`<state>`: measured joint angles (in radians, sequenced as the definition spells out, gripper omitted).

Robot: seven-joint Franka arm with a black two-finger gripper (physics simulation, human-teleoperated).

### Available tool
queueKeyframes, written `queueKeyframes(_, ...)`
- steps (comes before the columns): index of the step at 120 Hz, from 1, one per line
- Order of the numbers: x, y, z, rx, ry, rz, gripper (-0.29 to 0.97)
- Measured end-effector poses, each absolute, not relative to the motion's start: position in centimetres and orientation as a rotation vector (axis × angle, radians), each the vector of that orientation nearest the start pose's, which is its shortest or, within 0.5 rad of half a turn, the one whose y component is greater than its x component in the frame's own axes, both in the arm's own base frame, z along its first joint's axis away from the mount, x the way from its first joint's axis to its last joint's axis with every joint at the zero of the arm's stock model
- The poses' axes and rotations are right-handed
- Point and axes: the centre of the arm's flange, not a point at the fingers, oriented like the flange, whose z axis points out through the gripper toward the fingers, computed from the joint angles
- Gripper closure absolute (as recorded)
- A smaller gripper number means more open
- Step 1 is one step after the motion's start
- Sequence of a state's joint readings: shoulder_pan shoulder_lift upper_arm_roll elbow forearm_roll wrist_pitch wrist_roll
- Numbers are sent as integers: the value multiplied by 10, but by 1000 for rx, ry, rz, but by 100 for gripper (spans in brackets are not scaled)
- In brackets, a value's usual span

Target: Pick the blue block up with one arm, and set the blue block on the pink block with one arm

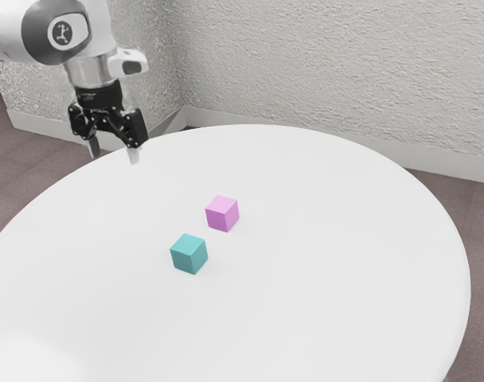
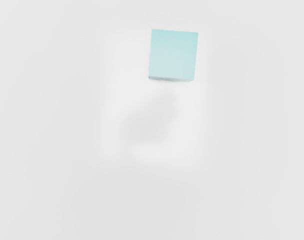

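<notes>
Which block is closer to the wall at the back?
The pink block. It sits farther back on the white table, toward the wall; the blue block lies nearer the front edge.

the table [image 1: 329,270] i work at is round and plain white, its top smooth and matte, evenly lit with only soft shadows on it. behind it two walls meet in a corner toward the exterior view's left. the wall [image 1: 345,64] is pale grey with a rough, grainy texture. a light baseboard [image 1: 441,163] runs along its foot. the floor [image 1: 19,171] is a muted brownish grey and shows past the table's rim on both sides. in the wrist view the tabletop is a pale surface carrying the blue block and one faint grey shadow [image 2: 147,125].
</notes>
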<state>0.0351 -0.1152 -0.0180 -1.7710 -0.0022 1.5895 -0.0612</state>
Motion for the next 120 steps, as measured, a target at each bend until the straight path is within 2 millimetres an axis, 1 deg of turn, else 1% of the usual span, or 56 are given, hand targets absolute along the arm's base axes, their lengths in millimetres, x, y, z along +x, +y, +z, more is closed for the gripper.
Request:
queueKeyframes(9, 517, 4, 562, -3135, -109, 95, 0)
queueKeyframes(24, 519, 3, 521, -3133, -98, 69, 0)
queueKeyframes(32, 518, -2, 503, -3131, -81, 49, 0)
queueKeyframes(40, 525, -3, 487, -3128, -70, 22, 0)
queueKeyframes(51, 536, -3, 473, -3124, -46, -27, 0)
queueKeyframes(83, 553, -4, 430, -3124, 35, -94, 0)
queueKeyframes(90, 554, -5, 417, -3124, 50, -92, 0)
queueKeyframes(101, 554, -6, 407, -3123, 74, -102, 0)
queueKeyframes(109, 551, -9, 395, -3123, 92, -98, 0)
queueKeyframes(120, 555, -13, 375, -3125, 119, -88, 0)
